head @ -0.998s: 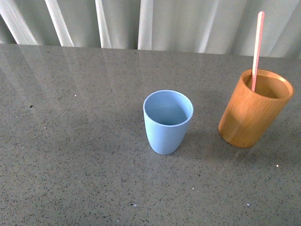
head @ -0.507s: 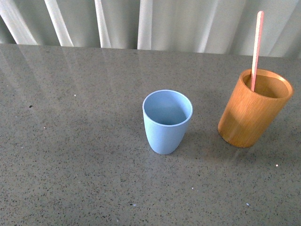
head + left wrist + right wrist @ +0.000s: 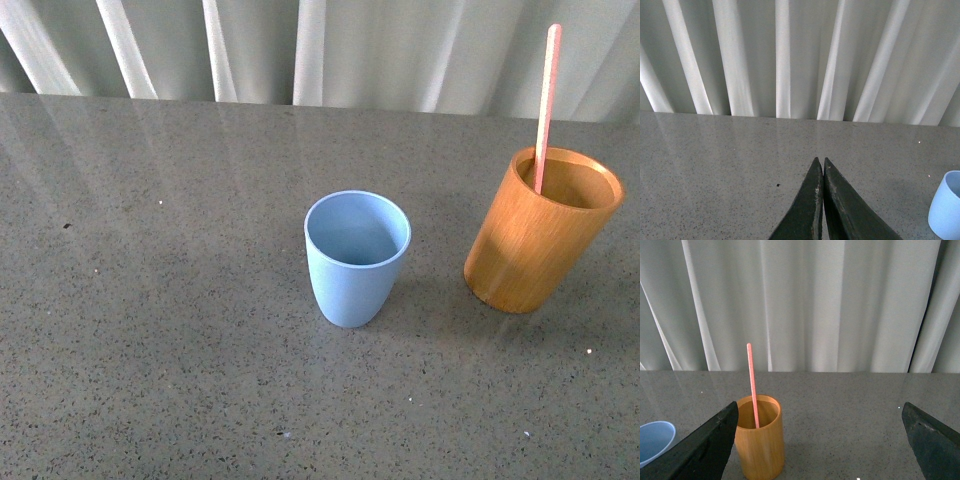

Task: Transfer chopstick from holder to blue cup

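Left wrist view: left fingers (image 3: pixel 810 202) pressed together; right wrist view: right fingers (image 3: pixel 704 450) spread; holder (image 3: pixel 760 445) hides chopstick (image 3: pixel 752 385) base.

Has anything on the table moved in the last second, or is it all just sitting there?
Nothing visibly changed. The pink chopstick still stands in the wooden holder, and the blue cup sits empty in the same spot beside it.
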